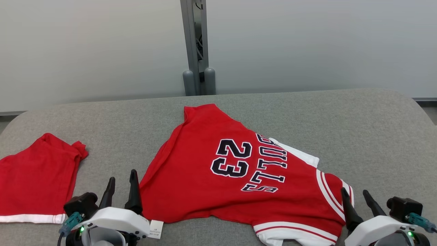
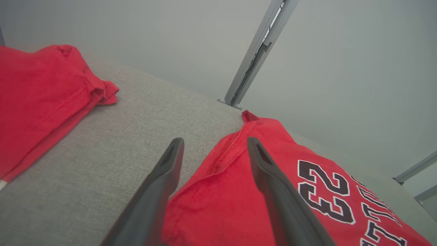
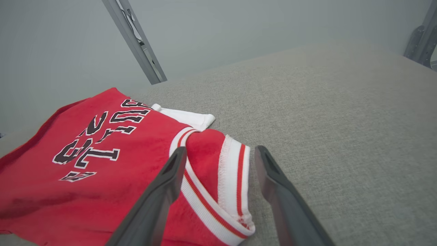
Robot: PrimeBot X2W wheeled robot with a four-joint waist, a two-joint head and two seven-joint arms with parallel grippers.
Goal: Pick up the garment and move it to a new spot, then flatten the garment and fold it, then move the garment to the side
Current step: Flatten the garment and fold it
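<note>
Your left gripper [image 1: 122, 177] is released, its fingers spread over the left edge of the red jersey [image 1: 201, 184]. Your right gripper [image 1: 354, 194] is spread too, straddling the striped sleeve without clamping it. The jersey lies rumpled across the middle of the grey padded table [image 1: 358, 130], centre to right. Another red garment [image 1: 34, 177] sits at the near left corner.

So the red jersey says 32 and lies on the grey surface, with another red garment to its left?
Not 32: the jersey reads 23, clear in the head view. It does lie on the grey surface, with another red garment to its left.
</note>
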